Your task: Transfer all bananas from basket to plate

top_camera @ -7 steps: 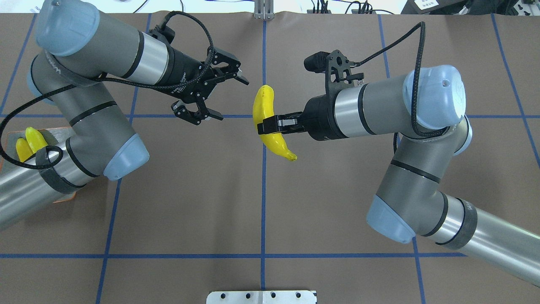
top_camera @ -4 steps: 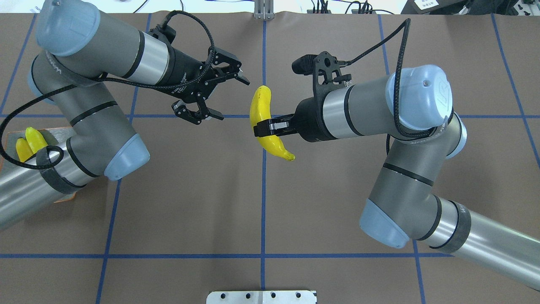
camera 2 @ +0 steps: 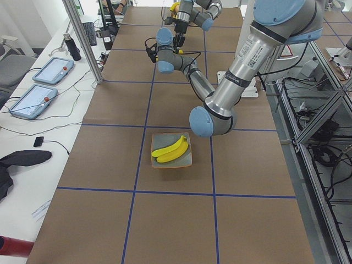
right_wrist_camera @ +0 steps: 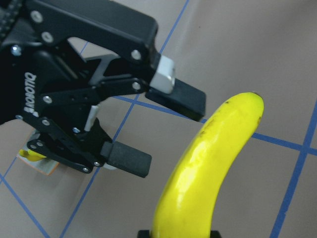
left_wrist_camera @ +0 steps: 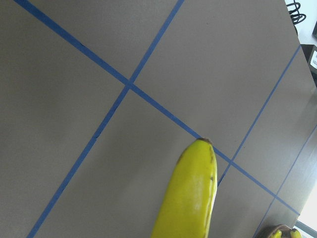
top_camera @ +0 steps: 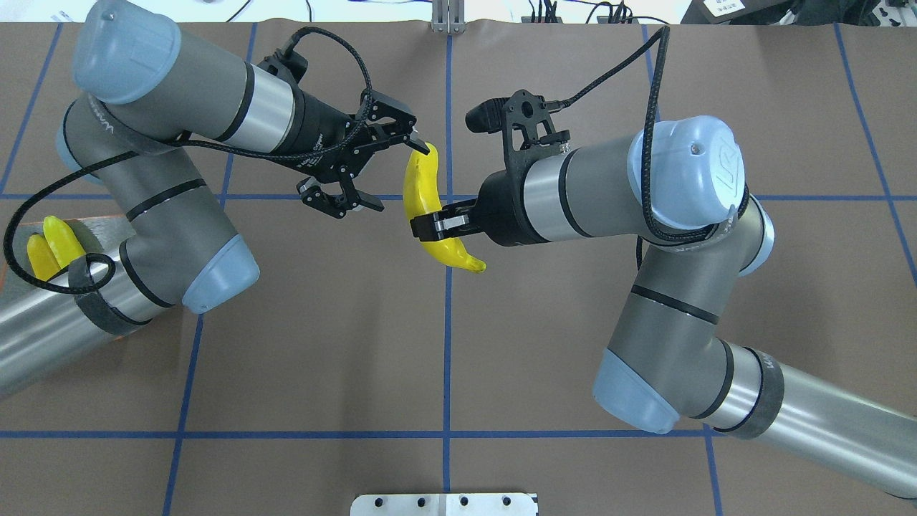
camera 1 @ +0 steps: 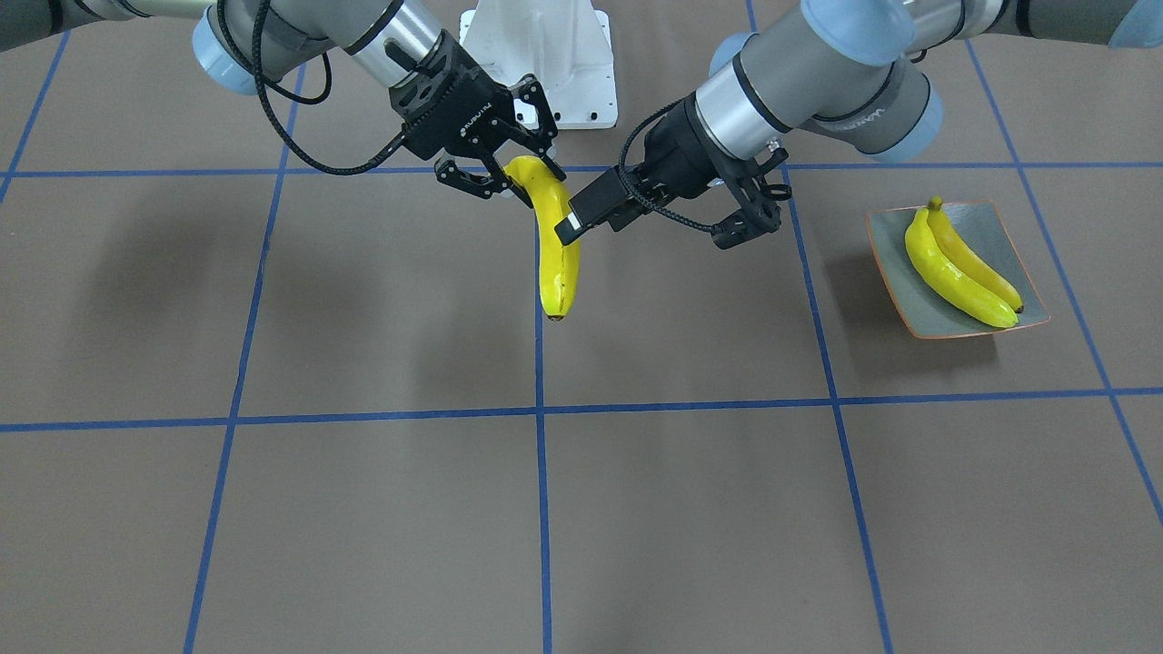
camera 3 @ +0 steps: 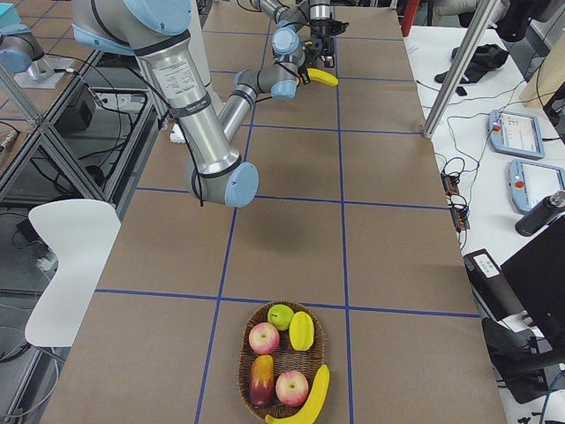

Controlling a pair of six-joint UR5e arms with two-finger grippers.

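Observation:
My right gripper [top_camera: 428, 226] is shut on a yellow banana [top_camera: 415, 183], held above the table's centre line. My left gripper [top_camera: 390, 172] stands open just left of it, its far finger beside the banana's far tip. The right wrist view shows the open left gripper [right_wrist_camera: 166, 131] next to the banana [right_wrist_camera: 208, 163], which is not between the fingers. In the front view the right gripper [camera 1: 513, 177] grips the banana [camera 1: 556, 263] at its end nearer the robot. The plate [camera 1: 995, 227] holds two bananas [camera 1: 954, 268]. The basket [camera 3: 243, 371] has one banana [camera 3: 307, 397] at its rim.
The basket also holds apples [camera 3: 265, 337] and other fruit, at the table's end on my right. The plate [top_camera: 21, 231] lies mostly under my left arm at the table's left. The white robot base [camera 1: 545, 54] stands at the near edge. Tablets and cables line the operators' side.
My right arm has carried the banana leftward, up to the left gripper. The left gripper has shifted slightly towards it and stays open.

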